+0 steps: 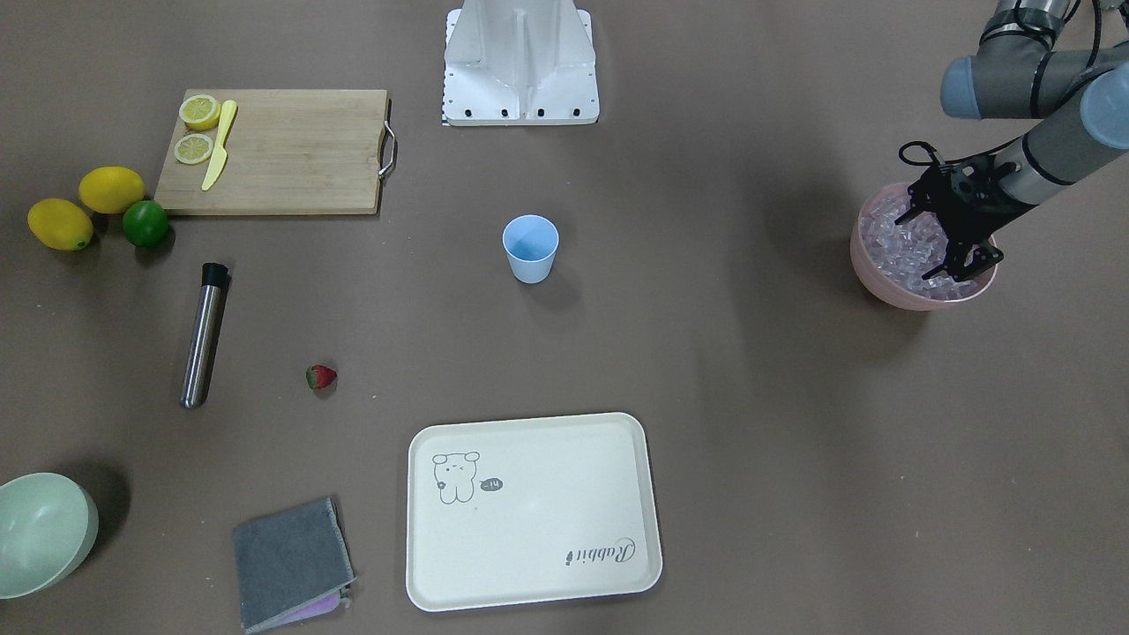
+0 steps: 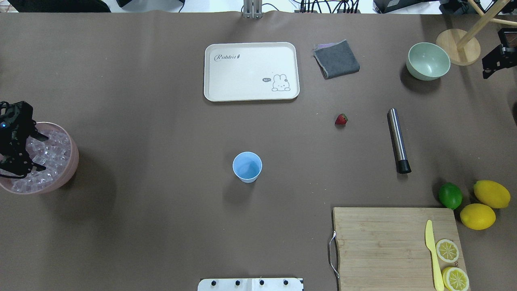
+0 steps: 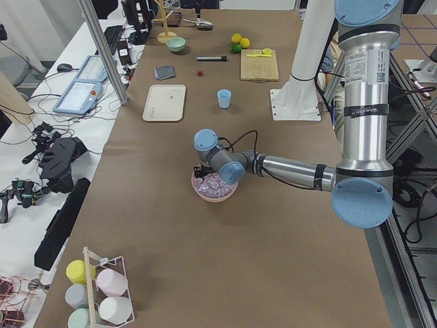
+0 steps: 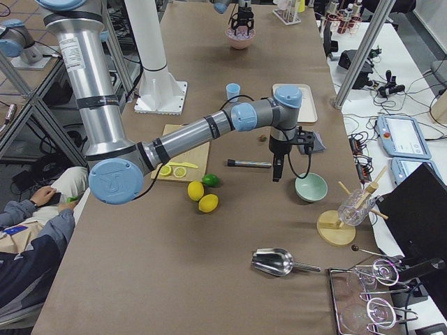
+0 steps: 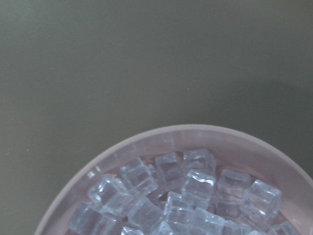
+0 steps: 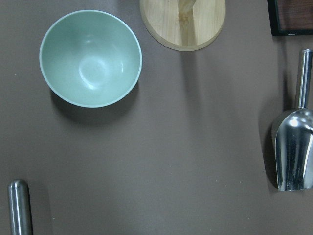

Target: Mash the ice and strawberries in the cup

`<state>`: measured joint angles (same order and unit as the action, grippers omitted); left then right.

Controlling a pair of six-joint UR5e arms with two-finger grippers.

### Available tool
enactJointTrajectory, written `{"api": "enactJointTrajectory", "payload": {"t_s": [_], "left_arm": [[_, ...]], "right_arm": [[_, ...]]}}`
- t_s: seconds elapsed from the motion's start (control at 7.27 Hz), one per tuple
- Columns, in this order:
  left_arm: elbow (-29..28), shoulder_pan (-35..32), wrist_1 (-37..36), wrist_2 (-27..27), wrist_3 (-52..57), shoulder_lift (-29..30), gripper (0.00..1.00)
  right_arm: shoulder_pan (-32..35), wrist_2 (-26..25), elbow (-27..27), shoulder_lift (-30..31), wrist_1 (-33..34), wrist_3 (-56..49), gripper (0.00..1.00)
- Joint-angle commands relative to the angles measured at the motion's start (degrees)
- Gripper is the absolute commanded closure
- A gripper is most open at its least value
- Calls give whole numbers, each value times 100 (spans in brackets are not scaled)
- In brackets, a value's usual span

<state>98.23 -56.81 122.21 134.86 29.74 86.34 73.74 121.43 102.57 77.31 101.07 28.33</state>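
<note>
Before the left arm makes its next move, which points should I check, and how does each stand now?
1. Cup upright and empty, ready for ice: ok.
2. Left gripper at the ice in the pink bowl: ok.
3. Ice cube caught between its jaws: cannot tell.
4. Way from pink bowl to cup free of objects: ok.
5. Strawberry in the cup: not ok, it lies on the table.
6. Right gripper away from the cup: ok, beside the pale green bowl.

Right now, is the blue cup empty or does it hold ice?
Empty. The cup stands upright, its blue inside bare in the overhead view; the ice lies in the pink bowl.
</note>
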Motion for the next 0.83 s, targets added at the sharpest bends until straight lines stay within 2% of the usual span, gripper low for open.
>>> {"api": "enactJointTrajectory", "payload": {"t_s": [0.0, 0.28, 0.41, 0.69], "left_arm": [[3, 117, 23, -3, 23, -21, 6], [3, 257, 66, -30, 15, -21, 3], [12, 310, 110, -195, -3, -99, 17], [-14, 320, 84, -267, 6, -83, 100]], "right_arm": [[0, -85, 26, 56, 0, -3, 0], [0, -85, 35, 56, 0, 5, 0], [0, -85, 35, 47, 0, 5, 0], [0, -85, 35, 12, 0, 5, 0]]}}
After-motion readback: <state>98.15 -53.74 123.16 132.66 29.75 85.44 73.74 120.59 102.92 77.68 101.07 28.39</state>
